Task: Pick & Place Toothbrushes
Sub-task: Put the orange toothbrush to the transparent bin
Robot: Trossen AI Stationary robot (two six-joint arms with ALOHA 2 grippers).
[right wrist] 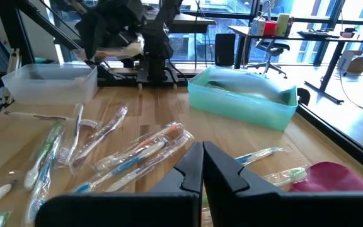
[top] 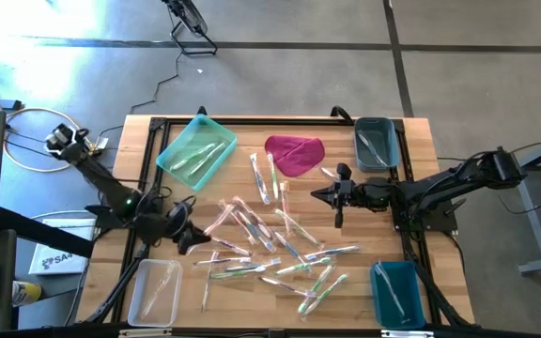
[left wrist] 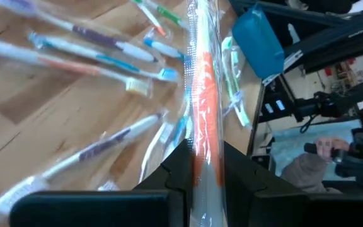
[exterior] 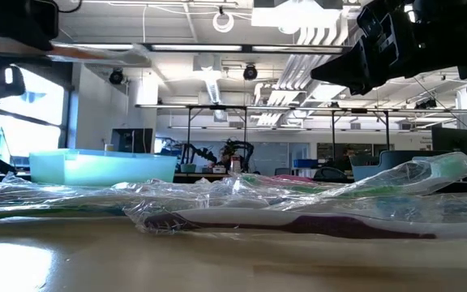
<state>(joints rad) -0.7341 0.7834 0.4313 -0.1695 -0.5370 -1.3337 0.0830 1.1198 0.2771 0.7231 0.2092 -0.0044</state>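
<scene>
Many toothbrushes (top: 280,249) in clear wrappers lie scattered flat on the middle of the wooden table. My left gripper (top: 190,237) hovers at the left edge of the pile, beyond the clear bin (top: 153,289), shut on one wrapped toothbrush (left wrist: 203,94) with an orange handle. In the right wrist view the left gripper (right wrist: 120,47) shows raised above the table with shiny wrapper in it. My right gripper (top: 332,195) waits shut over the table's right half, below the magenta cloth (top: 295,154); its fingers (right wrist: 202,165) hold nothing. My left gripper pinches the orange part of the toothbrush's handle (left wrist: 205,161) and its clear wrapper between its two fingers (left wrist: 176,173). The brush lies along the fingers and sticks out well past their tips. It is carried above the table and the other brushes.
A pale teal bin (top: 196,148) holding a few brushes stands far left, a grey-blue bin (top: 376,143) far right, and a blue bin (top: 397,291) near right. Black frame rails run along the table's edges. Cables lie on the floor beyond the left arm.
</scene>
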